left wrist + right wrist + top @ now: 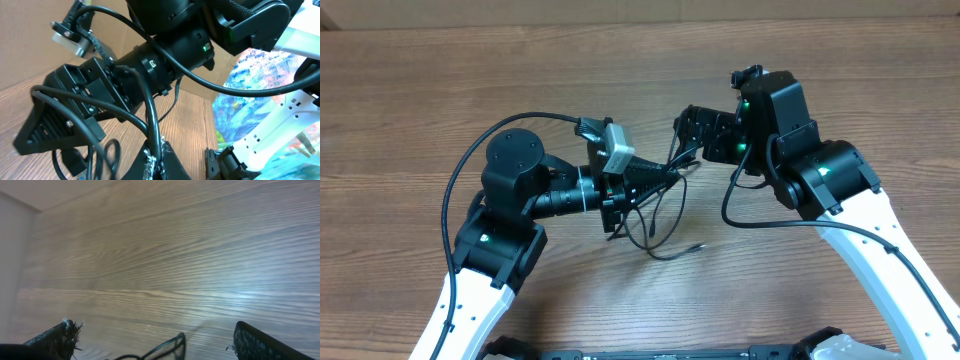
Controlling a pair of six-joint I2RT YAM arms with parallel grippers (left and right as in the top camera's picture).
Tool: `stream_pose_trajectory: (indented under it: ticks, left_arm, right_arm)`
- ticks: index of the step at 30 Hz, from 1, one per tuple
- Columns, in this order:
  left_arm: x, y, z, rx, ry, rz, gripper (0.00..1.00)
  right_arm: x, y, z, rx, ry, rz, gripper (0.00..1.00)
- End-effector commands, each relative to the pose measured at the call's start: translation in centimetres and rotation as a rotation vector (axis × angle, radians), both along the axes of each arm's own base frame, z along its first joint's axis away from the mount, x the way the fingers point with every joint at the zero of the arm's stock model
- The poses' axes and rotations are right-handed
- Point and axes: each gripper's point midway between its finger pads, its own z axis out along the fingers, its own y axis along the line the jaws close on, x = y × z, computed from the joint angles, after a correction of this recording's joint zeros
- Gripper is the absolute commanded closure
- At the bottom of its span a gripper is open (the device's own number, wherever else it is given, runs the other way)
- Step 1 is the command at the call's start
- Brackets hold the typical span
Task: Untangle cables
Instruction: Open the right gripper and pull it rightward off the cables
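Observation:
The thin black cables (655, 215) hang in a loose tangle above the wooden table (440, 90) between the two arms, with a small plug end (698, 245) at the lower right. My left gripper (665, 175) points right and is shut on one strand of the cables (150, 115), pinched between its taped fingertips (159, 162). More loops hang beside it (102, 155). My right gripper (682, 135) hovers just above and right of the left one, open. In the right wrist view its fingers (152, 332) stand wide apart, with a cable loop (172, 345) low between them.
Thicker black arm cables (460, 170) arc beside the left arm and below the right wrist (740, 215). The right arm's wrist body fills much of the left wrist view (165, 45). A colourful patterned surface (260, 100) shows at its right.

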Motion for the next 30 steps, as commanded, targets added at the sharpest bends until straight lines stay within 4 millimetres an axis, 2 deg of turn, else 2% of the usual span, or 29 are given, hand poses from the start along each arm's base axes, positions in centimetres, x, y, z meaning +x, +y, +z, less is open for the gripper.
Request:
stream_pose_trajectory:
  ticks: [1, 12, 19, 30]
  left_arm:
    - [-3.3, -0.2, 2.1, -0.040, -0.043, -0.153, 0.96]
    - [-3.2, -0.2, 2.4, -0.046, -0.063, -0.152, 0.96]
    - [-3.2, -0.2, 2.4, -0.047, -0.064, -0.151, 0.96]
    - [-2.9, 0.0, 2.5, -0.047, -0.068, -0.136, 0.96]
  right_arm:
    - [1.7, -3.9, 0.1, -0.117, -0.046, -0.183, 0.04]
    - [0.6, -5.5, -1.2, -0.197, 0.011, -0.216, 0.04]
    - [-0.8, -6.2, -2.5, -0.243, 0.082, -0.211, 0.04]
    - [-2.8, -10.2, -3.8, -0.397, 0.170, -0.297, 0.00]
